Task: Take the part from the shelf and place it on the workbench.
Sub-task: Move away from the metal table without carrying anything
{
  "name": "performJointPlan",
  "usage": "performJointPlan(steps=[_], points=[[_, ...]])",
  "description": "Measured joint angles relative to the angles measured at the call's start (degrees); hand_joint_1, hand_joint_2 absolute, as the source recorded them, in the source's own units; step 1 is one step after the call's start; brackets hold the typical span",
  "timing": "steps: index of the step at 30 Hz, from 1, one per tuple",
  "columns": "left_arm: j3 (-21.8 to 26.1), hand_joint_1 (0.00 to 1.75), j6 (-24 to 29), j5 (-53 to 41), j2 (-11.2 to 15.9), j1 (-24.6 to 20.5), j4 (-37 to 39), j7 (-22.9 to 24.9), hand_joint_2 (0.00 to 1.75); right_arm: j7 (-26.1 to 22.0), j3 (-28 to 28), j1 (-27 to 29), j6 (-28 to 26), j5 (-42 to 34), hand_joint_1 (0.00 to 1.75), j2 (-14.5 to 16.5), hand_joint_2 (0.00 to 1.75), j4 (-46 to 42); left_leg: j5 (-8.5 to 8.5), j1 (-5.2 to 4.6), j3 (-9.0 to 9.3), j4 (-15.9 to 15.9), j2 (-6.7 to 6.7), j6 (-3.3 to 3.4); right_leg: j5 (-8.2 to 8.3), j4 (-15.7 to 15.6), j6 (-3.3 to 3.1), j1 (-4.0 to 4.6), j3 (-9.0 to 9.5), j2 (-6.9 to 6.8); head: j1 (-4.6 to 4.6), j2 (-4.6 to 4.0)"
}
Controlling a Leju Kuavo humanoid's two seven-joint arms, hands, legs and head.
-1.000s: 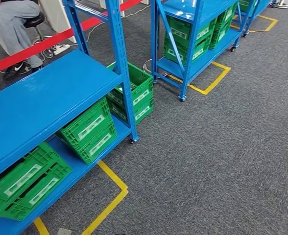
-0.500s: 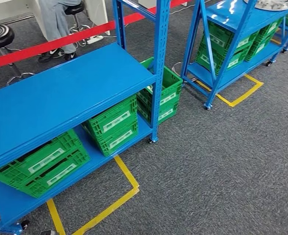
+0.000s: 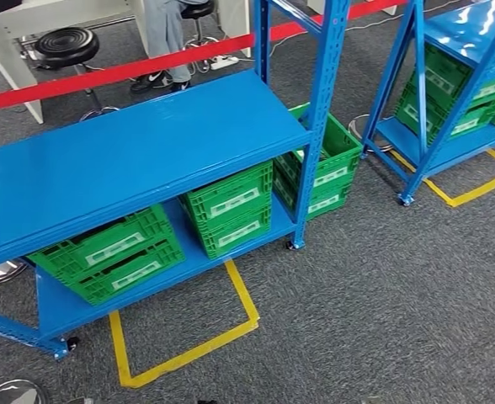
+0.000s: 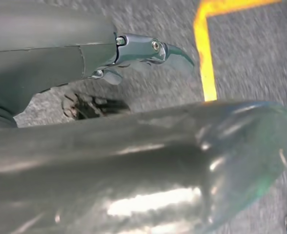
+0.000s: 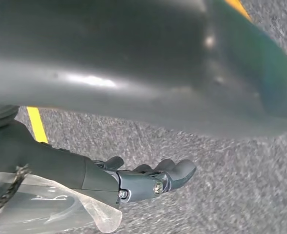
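The near blue shelf (image 3: 137, 151) has a bare top board, with green crates (image 3: 232, 206) on its lower board. A second blue shelf (image 3: 467, 38) stands at the right, cut by the picture's edge. I cannot pick out the part on either shelf. My left hand (image 4: 149, 48) hangs over grey carpet, its fingers stretched out and holding nothing. My right hand (image 5: 153, 178) also hangs over the carpet with its fingers straight and nothing in them.
Yellow tape (image 3: 188, 353) marks a floor box in front of the near shelf. Red barrier tape (image 3: 118, 71) runs behind it, with a black stool (image 3: 67, 42) and a seated person's legs (image 3: 166, 34). Shiny round metal discs (image 3: 10, 391) lie at the lower left.
The whole picture has shifted right, so the camera has turned left. The near shelf now sits mid-picture and the second shelf has slid towards the right edge.
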Motion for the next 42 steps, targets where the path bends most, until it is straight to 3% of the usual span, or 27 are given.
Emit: performJointPlan(steps=[2,4,5,7,9,11,13,14,15,17,19,22,24,27,28,29,30,32,34,36,39,41,42], points=[[0.19,0.0,0.05,0.0,0.06,-0.01,-0.09,-0.02,0.0,0.0,0.09,-0.3,-0.01,0.02,0.0,-0.1,0.0,0.48,3.3,-0.67,4.3,-8.0,2.47,1.07,-0.32,0.01,0.14,0.35,0.27,-1.34,0.0,0.0],[0.28,0.0,0.07,0.0,0.11,-0.26,-0.21,-0.06,0.0,-0.01,0.16,-0.43,-0.04,0.03,0.0,-0.22,0.0,0.88,4.22,-1.42,6.72,-12.83,4.64,1.84,-0.71,0.03,0.63,0.65,0.43,-2.62,0.03,0.0],[0.31,0.0,0.09,-0.02,0.12,-0.29,-0.24,-0.09,0.0,-0.02,0.19,-0.51,-0.08,0.04,0.0,-0.29,0.0,1.04,3.96,-1.63,6.79,-13.29,4.6,1.94,-0.85,-0.02,0.92,0.74,0.53,-3.33,0.06,0.0],[0.37,0.0,0.22,-0.15,0.02,-0.01,-0.25,-0.13,0.0,-0.03,0.29,-0.93,-0.21,0.06,0.0,-0.42,0.0,1.25,4.26,-1.47,6.84,-13.88,3.11,2.19,-1.14,-0.2,1.44,0.69,0.98,-4.3,0.15,0.0],[0.4,0.0,0.51,-0.4,-0.11,0.18,-0.3,-0.17,0.0,-0.08,0.45,-1.38,-0.35,0.05,0.0,-0.58,0.0,1.45,4.76,-1.03,7.24,-14.71,1.76,2.64,-2.74,1.78,1.99,0.54,0.22,-1.67,0.3,0.0],[0.41,0.0,0.93,-0.72,-0.23,0.02,-0.41,-0.22,0.0,0.02,0.54,-1.48,-0.53,0.03,0.0,-0.91,0.0,1.69,5.02,-0.82,7.32,-15.02,0.46,2.99,-6.06,8.55,2.4,0.28,-3.17,2.47,0.55,0.0],[0.42,0.0,1.28,-0.97,-0.38,0.04,-0.5,-0.23,0.0,0.25,0.58,-1.36,-0.7,0.03,0.0,-1.22,0.0,1.97,5.01,-0.8,7.27,-15.01,-0.78,3.1,-8.01,15.49,2.69,0.12,-7.14,3.9,0.64,0.0],[0.42,0.0,1.38,-1.05,-0.45,0.15,-0.52,-0.23,0.0,0.35,0.61,-1.33,-0.73,0.03,0.0,-1.34,0.0,2.11,4.97,-0.77,7.33,-14.99,-1.26,3.07,-7.41,16.42,2.81,0.07,-8.1,4.03,0.65,0.0],[0.43,0.0,1.44,-1.08,-0.5,0.26,-0.54,-0.23,0.0,0.44,0.66,-1.36,-0.76,0.04,0.0,-1.44,0.0,2.21,4.9,-0.72,7.44,-14.96,-1.65,2.97,-5.62,14.92,2.91,-0.03,-7.89,4.04,0.64,0.0],[0.46,0.0,1.49,-1.1,-0.59,0.32,-0.58,-0.27,0.0,0.65,0.78,-1.5,-0.9,0.04,0.0,-1.66,0.0,2.41,4.63,-0.65,7.71,-14.82,-2.22,2.55,-0.97,7.46,3.1,-0.38,-5.11,4.34,0.66,0.0],[0.51,0.0,1.5,-1.11,-0.63,0.31,-0.73,-0.35,0.0,0.84,0.98,-1.78,-1.03,0.07,0.0,-1.79,0.0,2.72,4.31,-0.83,7.58,-14.37,-2.53,1.92,1.17,1.64,2.81,-0.61,-2.5,5.03,0.71,0.0],[0.6,0.0,1.5,-1.27,-0.66,0.45,-1.01,-0.49,0.0,0.96,1.25,-2.09,-1.19,0.09,0.0,-1.97,0.0,3.04,4.2,-0.93,7.21,-14.03,-2.68,1.11,1.21,0.68,1.59,-0.52,-2.05,5.22,0.69,0.01],[0.65,0.0,1.49,-1.51,-0.69,0.52,-1.19,-0.58,0.0,0.94,1.37,-2.24,-1.33,-0.01,0.0,-2.08,0.0,3.17,2.85,-0.79,6.48,-12.15,-1.96,0.53,1.28,0.54,0.86,-0.6,-1.86,4.86,0.49,0.0],[0.69,0.0,1.5,-1.76,-0.93,0.46,-1.44,-0.67,0.0,1.04,1.55,-2.34,-1.55,-0.1,0.0,-2.18,0.0,3.33,-2.18,-0.52,1.69,-1.92,-0.78,-0.21,1.05,0.48,0.17,-0.51,-1.6,3.97,0.2,0.0],[0.7,0.0,1.51,-1.79,-1.02,0.52,-1.49,-0.67,0.0,1.13,1.58,-2.33,-1.63,-0.11,0.0,-2.21,0.0,3.37,-3.2,-0.44,0.05,1.31,-0.69,-0.3,0.96,0.48,0.08,-0.43,-1.52,3.7,0.2,0.0],[0.71,0.0,1.51,-1.8,-1.13,0.63,-1.53,-0.67,0.0,1.21,1.61,-2.33,-1.69,-0.11,0.0,-2.23,0.0,3.4,-3.11,-0.39,-0.75,2.75,-0.67,-0.3,0.86,0.49,0.03,-0.36,-1.42,3.5,0.21,0.0],[0.72,0.0,1.52,-1.81,-1.21,0.74,-1.59,-0.67,0.0,1.29,1.62,-2.34,-1.72,-0.1,0.0,-2.25,0.0,3.44,-1.89,-0.37,-0.46,1.93,-0.65,-0.21,0.75,0.49,0.03,-0.3,-1.26,3.37,0.2,0.0],[0.75,0.0,1.53,-1.87,-1.33,0.88,-1.82,-0.67,0.0,1.36,1.68,-2.42,-1.74,-0.08,0.0,-2.26,0.0,3.57,2.44,-0.43,2.67,-4.8,-0.5,0.27,0.45,0.49,0.13,-0.23,-0.78,3.21,0.19,0.0],[0.76,0.0,1.48,-2.03,-1.48,0.83,-2.24,-0.66,0.0,1.43,1.84,-2.57,-1.74,-0.04,0.0,-2.26,0.0,3.78,4.63,-0.74,5.72,-11.22,-0.11,0.87,0.12,0.53,0.55,-0.04,-0.58,3.08,0.19,0.0],[0.78,0.0,1.37,-2.24,-1.76,0.85,-2.73,-0.6,0.0,1.59,2.06,-2.77,-1.76,-0.05,0.0,-2.27,0.0,3.94,4.32,-1.06,6.55,-13.22,0.03,1.28,-0.01,0.42,1.19,0.06,-0.65,2.91,0.26,0.0],[0.88,0.0,1.19,-2.48,-2.21,1.15,-3.43,-0.43,0.0,1.81,2.33,-3.02,-1.86,-0.11,0.0,-2.34,0.0,4.11,4.53,-0.8,7.01,-14.28,-0.2,2.08,-0.83,1.07,2.08,0.01,-0.95,3.02,0.42,0.0],[1.01,0.0,1.08,-2.67,-2.5,1.17,-3.85,-0.32,0.0,1.89,2.5,-3.12,-1.96,-0.15,0.0,-2.43,0.0,4.21,4.67,-0.6,7.35,-14.78,-0.25,2.61,-3.46,5.94,2.39,-0.02,-3.44,3.58,0.65,0.0],[1.07,0.0,1.02,-2.78,-2.66,1.15,-4.06,-0.27,0.0,1.93,2.56,-3.15,-2.0,-0.16,0.0,-2.46,0.0,4.26,4.62,-0.63,7.36,-14.8,-0.27,2.78,-5.18,9.96,2.5,-0.04,-5.59,3.77,0.72,0.0]])
